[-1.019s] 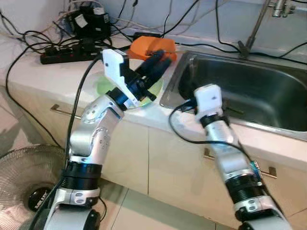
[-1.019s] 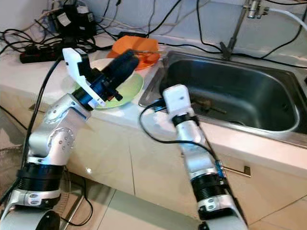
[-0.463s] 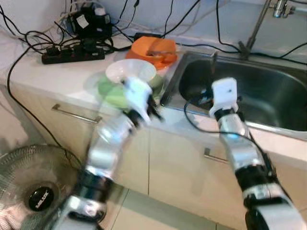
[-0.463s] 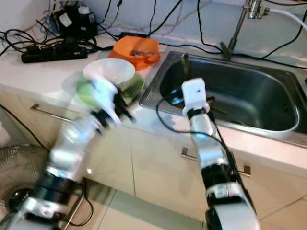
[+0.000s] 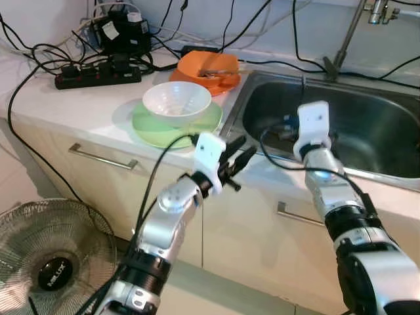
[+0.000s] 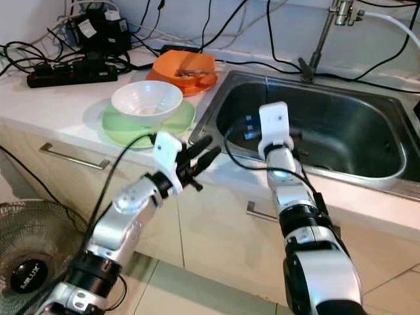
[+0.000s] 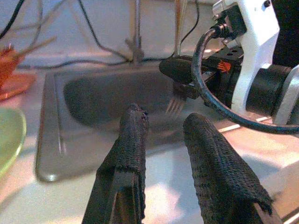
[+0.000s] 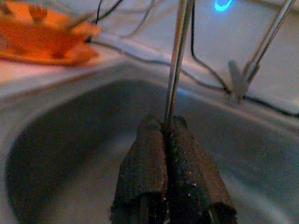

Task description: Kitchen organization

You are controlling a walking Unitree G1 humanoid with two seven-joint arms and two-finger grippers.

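Observation:
My right gripper (image 8: 167, 123) is shut on a metal fork (image 7: 175, 106), held upright over the left part of the steel sink (image 5: 367, 131), tines down and handle (image 8: 176, 56) pointing up. My left gripper (image 5: 246, 147) hangs open and empty just in front of the counter edge, near the sink's left corner; its fingers (image 7: 133, 135) point toward the sink. A white bowl (image 5: 177, 102) sits on a green plate (image 5: 154, 131) on the counter. Behind them lies an orange plate (image 5: 209, 65) with utensils on it.
The faucet (image 5: 348, 33) rises behind the sink. A black power strip (image 5: 98, 72) and tangled cables lie at the back left of the counter. A floor fan (image 5: 46, 256) stands low on the left. Cabinet drawers with metal handles (image 5: 102, 157) run below the counter.
My left arm has pulled back from above the green plate and dropped to the counter edge; the white bowl now shows on the plate. My right gripper has moved sideways over the sink.

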